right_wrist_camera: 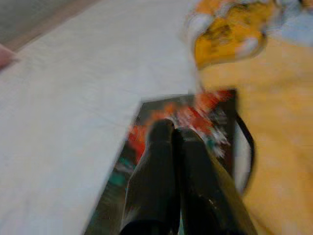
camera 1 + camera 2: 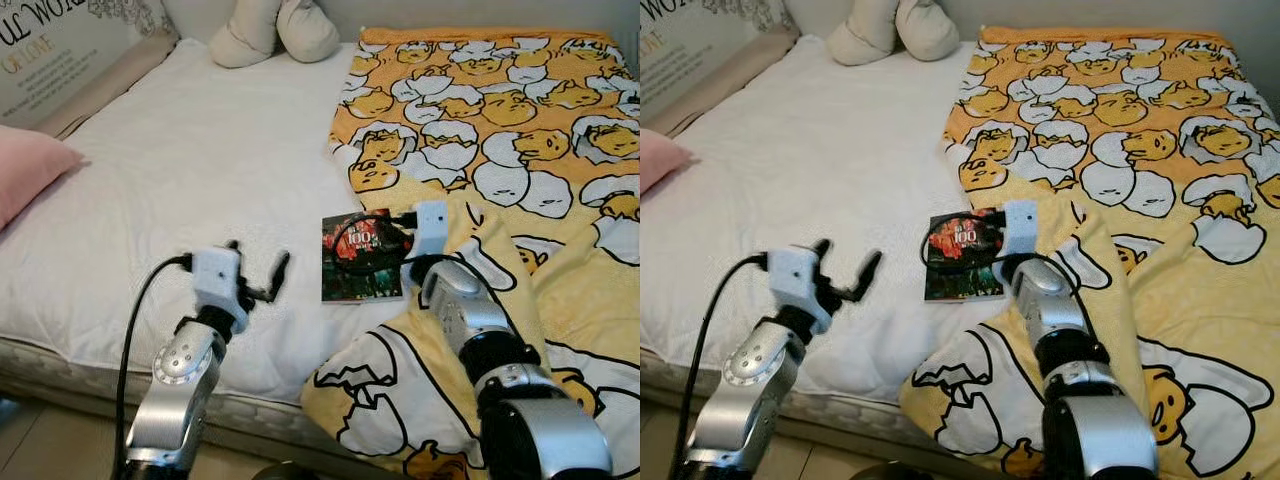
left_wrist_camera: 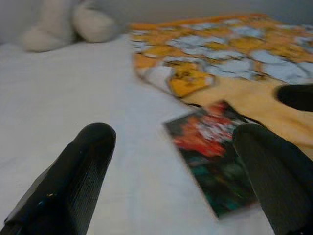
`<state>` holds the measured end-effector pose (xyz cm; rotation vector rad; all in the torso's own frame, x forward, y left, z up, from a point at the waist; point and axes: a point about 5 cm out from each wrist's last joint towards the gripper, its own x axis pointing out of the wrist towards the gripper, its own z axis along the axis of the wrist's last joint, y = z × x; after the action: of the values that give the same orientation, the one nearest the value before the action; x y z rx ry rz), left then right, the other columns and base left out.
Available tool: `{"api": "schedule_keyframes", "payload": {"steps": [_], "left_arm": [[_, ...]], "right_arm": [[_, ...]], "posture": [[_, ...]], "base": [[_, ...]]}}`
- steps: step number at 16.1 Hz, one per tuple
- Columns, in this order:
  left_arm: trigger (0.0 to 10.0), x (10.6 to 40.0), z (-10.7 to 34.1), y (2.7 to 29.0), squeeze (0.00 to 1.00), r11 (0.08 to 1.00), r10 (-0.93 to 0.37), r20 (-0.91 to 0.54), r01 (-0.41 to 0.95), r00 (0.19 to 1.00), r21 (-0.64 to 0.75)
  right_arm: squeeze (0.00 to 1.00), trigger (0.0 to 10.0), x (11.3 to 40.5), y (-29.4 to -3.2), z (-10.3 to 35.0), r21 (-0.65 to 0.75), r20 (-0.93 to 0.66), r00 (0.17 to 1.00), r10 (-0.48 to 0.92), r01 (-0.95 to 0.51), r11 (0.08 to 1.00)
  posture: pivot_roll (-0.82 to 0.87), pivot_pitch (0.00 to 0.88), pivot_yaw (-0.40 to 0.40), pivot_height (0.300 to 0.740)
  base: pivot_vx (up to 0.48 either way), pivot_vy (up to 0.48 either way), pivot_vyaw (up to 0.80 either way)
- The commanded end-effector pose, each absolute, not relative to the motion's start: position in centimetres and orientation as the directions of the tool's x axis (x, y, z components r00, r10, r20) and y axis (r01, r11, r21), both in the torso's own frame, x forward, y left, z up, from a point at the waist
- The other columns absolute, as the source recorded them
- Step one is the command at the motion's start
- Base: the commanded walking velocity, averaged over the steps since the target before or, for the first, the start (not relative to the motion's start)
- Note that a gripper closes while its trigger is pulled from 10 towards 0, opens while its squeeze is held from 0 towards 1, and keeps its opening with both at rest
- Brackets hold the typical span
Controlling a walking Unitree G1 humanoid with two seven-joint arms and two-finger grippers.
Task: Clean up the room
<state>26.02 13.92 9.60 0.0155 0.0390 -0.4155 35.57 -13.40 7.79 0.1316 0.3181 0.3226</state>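
White sheet covers the bed (image 2: 180, 170). Left claw (image 2: 258, 275) hovers over it, fingers apart, empty. Book (image 2: 352, 278) lies flat near the bed's front edge, against the yellow blanket (image 2: 520, 130). Right claw (image 1: 172, 134), fingers together, tips well above the cover, not touching it. Step: reaching for the book. Next: lift an edge to grip it.
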Motion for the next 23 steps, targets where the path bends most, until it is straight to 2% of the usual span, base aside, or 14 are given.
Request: {"api": "schedule_keyframes", "payload": {"steps": [1,2,4,6,7,8,10,13,17,23], "left_arm": [[10.0,25.0,9.7,13.1,0.0,0.844,-0.534,-0.045,0.535,0.845,0.039],[10.0,24.9,9.7,13.1,0.0,0.827,-0.558,-0.054,0.56,0.828,0.049],[10.0,25.5,9.9,13.5,0.0,0.845,-0.532,-0.046,0.534,0.846,0.042],[10.0,25.5,10.1,13.4,0.0,0.849,-0.527,-0.038,0.528,0.849,0.025],[10.0,25.4,10.1,13.3,0.0,0.845,-0.535,-0.033,0.535,0.845,0.006],[10.0,25.2,10.2,13.2,0.0,0.84,-0.543,-0.029,0.542,0.839,-0.026],[10.0,25.0,10.2,13.0,0.0,0.829,-0.559,-0.034,0.558,0.829,-0.019],[10.0,25.1,10.3,13.1,0.0,0.833,-0.553,-0.034,0.552,0.833,-0.02],[10.0,25.0,10.3,13.2,0.0,0.833,-0.553,-0.038,0.552,0.832,-0.025],[10.0,25.2,10.3,13.1,0.0,0.829,-0.559,-0.042,0.558,0.828,-0.027]], "right_arm": [[0.0,10.0,35.3,-13.5,6.9,0.214,-0.337,0.883,0.327,-0.266,0.94],[0.0,10.0,35.0,-13.7,6.3,0.252,-0.36,0.873,0.327,-0.247,0.936],[0.0,10.0,34.6,-13.8,5.3,0.329,-0.405,0.859,0.312,-0.182,0.927],[0.0,10.0,34.3,-13.7,4.7,0.327,-0.441,0.848,0.295,-0.154,0.932],[1.0,10.0,34.2,-13.4,4.6,0.374,-0.435,0.846,0.308,-0.142,0.917],[1.0,10.0,34.1,-12.9,4.4,0.445,-0.429,0.844,0.323,-0.114,0.888],[1.0,10.0,33.9,-12.6,4.1,0.491,-0.436,0.846,0.308,-0.063,0.869],[1.0,10.0,34.0,-12.6,4.1,0.493,-0.439,0.851,0.288,-0.04,0.869],[1.0,10.0,34.8,-14.1,5.1,0.321,-0.417,0.892,0.175,-0.036,0.947],[1.0,10.0,34.6,-14.3,4.7,0.298,-0.433,0.887,0.159,-0.026,0.954]], "posture": [[-0.01,0.0,0.124,0.74],[-0.01,0.0,0.124,0.74],[0.0,0.0,0.13,0.74],[0.0,0.0,0.132,0.74],[0.0,0.0,0.135,0.74],[0.0,0.0,0.139,0.74],[0.01,0.0,0.139,0.74],[0.01,0.0,0.139,0.74],[0.0,0.0,0.144,0.74],[0.0,0.0,0.148,0.74]], "base": [[0.0,0.0,0.0],[0.0,0.0,0.0],[0.0,0.0,0.0],[0.0,0.0,0.0],[0.0,0.0,0.0],[0.0,0.0,0.0],[0.0,0.0,0.0],[0.0,0.0,0.0],[0.0,0.0,0.0],[0.0,0.0,0.0]]}}
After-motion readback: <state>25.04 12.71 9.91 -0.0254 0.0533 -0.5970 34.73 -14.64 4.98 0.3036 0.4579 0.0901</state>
